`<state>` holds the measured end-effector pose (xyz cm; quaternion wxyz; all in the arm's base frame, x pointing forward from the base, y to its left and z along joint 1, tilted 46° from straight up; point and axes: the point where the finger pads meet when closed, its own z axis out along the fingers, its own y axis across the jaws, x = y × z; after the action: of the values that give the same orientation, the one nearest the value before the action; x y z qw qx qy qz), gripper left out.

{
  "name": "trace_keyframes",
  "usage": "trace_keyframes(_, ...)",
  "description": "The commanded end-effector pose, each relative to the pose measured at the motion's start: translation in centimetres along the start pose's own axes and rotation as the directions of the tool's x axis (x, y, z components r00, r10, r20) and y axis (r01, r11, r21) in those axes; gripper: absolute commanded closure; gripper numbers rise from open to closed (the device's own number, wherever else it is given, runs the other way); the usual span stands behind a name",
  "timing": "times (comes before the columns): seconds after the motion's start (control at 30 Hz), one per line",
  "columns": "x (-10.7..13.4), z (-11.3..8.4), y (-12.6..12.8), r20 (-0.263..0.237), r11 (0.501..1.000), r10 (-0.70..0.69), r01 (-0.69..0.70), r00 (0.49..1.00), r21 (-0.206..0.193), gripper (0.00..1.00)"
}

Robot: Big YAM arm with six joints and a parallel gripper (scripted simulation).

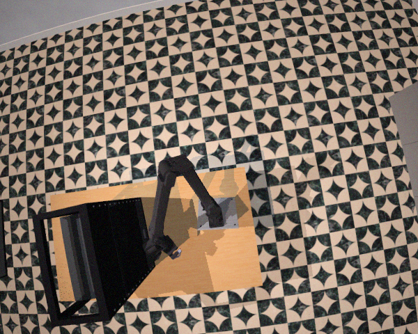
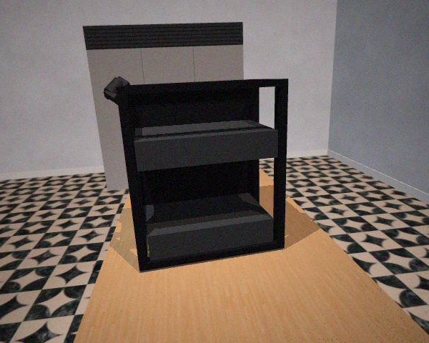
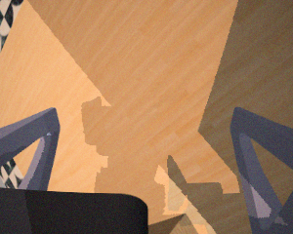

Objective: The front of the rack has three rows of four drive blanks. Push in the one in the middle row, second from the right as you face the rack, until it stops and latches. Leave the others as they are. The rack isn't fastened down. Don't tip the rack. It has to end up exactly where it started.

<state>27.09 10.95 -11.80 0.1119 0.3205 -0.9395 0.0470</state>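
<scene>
Approach step: gripper (image 3: 146, 150) spread wide, holding nothing, aimed at table (image 1: 223, 266) beside rack (image 1: 115, 251); blanks unseen; next, close fingers, align with target

Star-patterned tile floor (image 2: 41, 236), grey walls (image 2: 33, 92) (white skirting), pale cabinet (image 2: 163, 62)

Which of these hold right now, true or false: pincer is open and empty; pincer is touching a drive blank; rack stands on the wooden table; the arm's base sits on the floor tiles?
1. The pincer is open and holds nothing. True.
2. It is touching a drive blank. False: the wrist view shows only bare table top between the fingers.
3. The rack stands on the wooden table. True.
4. The arm's base plate sits on the floor tiles. False: it is on the table.
</scene>
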Motion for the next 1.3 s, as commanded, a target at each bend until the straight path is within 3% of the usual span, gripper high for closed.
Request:
trace_keyframes(0.0, -0.29, -0.18, 0.03, 0.007, 1.0, -0.003, 0.003, 1.0, 0.002, 0.0)
trace_keyframes(1.27, -1.18, -0.71, -0.17, 0.03, 1.0, 0.002, -0.002, 1.0, 0.008, 0.0)
